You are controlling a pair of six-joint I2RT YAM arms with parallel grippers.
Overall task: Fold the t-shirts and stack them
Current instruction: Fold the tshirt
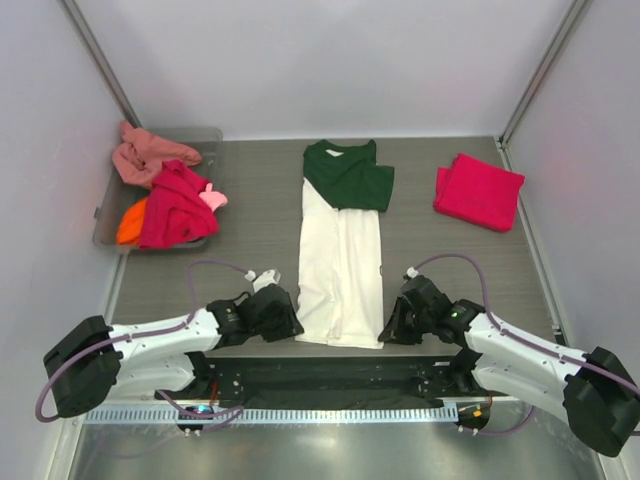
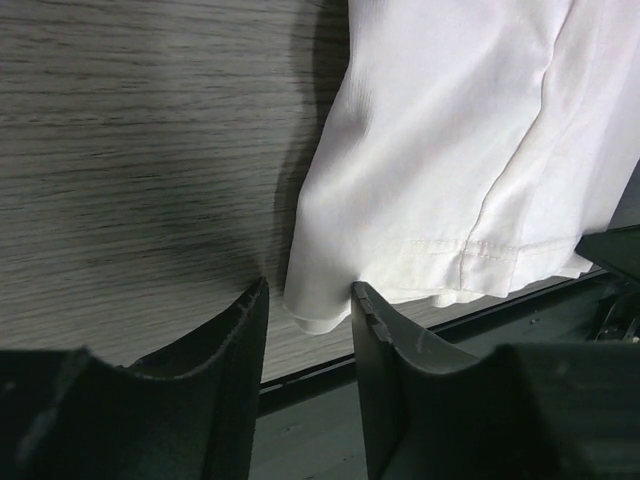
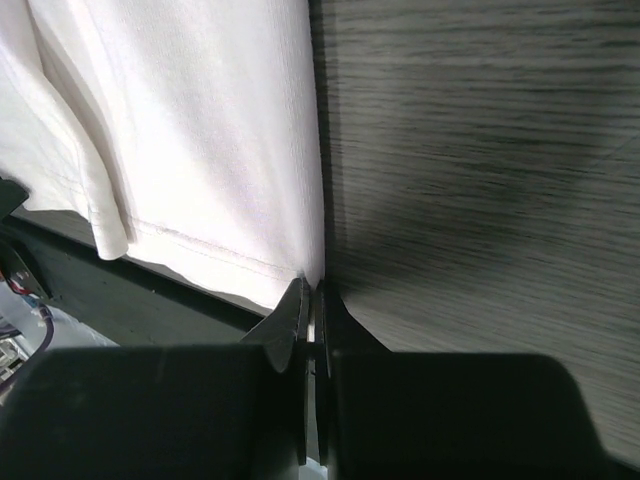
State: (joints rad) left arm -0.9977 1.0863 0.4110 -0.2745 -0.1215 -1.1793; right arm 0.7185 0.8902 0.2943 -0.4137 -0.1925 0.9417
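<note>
The crimson shirt lies folded at the far right of the table, so one looks done. The white shirt, mid-table, is folded into a long strip, with crosswise folds and stacking still to do. The right gripper is closed, seemingly pinching the hem's right corner. The left gripper stands half open astride the left corner. A pile of shirts sits unfolded in the tray.

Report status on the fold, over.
Left gripper open, straddling cream-white t-shirt hem corner. Right gripper shut on opposite corner. Nothing blocking.
</note>
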